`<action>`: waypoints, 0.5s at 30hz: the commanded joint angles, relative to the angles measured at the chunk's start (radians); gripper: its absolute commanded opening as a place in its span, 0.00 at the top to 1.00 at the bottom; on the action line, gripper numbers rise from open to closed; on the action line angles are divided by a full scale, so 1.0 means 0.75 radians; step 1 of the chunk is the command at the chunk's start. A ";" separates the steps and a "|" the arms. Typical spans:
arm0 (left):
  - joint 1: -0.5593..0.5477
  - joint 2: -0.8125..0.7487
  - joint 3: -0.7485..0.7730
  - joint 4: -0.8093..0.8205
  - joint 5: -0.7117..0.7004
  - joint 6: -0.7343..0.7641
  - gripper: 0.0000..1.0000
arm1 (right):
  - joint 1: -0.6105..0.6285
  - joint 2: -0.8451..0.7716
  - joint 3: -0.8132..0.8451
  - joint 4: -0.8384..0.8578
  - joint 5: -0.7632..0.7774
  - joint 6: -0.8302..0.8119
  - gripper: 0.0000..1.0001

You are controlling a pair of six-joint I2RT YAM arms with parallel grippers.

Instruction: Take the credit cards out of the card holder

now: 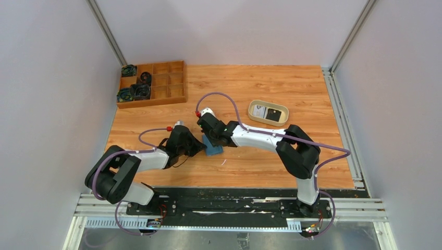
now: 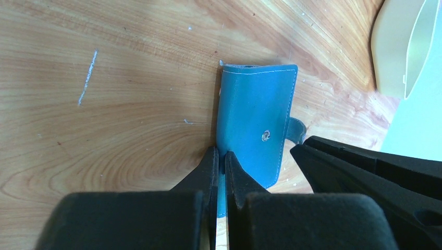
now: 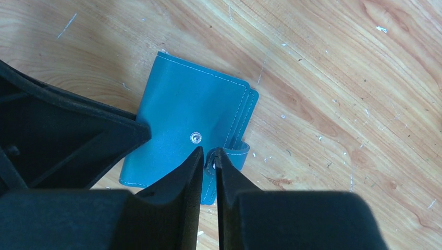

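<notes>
As left tool (image 2: 221, 154) clamps it, card holder (image 2: 255, 114) at right tool (image 3: 208, 152) tips

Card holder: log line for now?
card holder: folded, on table | left gripper: shut on edge | right gripper: shut on strap tab

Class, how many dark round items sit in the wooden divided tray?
4. In the wooden tray: far-left corner item, second-column middle item, near-left corner item, its right neighbour. More could be hidden.

On the wooden table (image 1: 312, 94) a card holder (image 1: 212, 148) is laid near centre, a compartment box (image 1: 177, 99) far left, an oval tray (image 1: 254, 112) far right.
</notes>
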 commanded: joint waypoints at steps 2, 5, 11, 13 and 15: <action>0.004 0.060 -0.029 -0.192 -0.045 0.064 1.00 | 0.019 0.029 0.036 -0.044 0.045 -0.012 0.83; 0.004 0.062 -0.033 -0.191 -0.045 0.066 1.00 | 0.020 0.028 0.030 -0.052 0.044 -0.007 0.83; 0.004 0.062 -0.036 -0.193 -0.043 0.066 1.00 | 0.020 0.019 0.021 -0.054 0.055 -0.001 1.00; 0.004 0.063 -0.035 -0.193 -0.041 0.066 1.00 | 0.021 0.019 0.024 -0.054 0.058 0.002 1.00; 0.004 0.062 -0.038 -0.191 -0.041 0.068 1.00 | 0.020 0.018 0.028 -0.048 0.062 0.006 1.00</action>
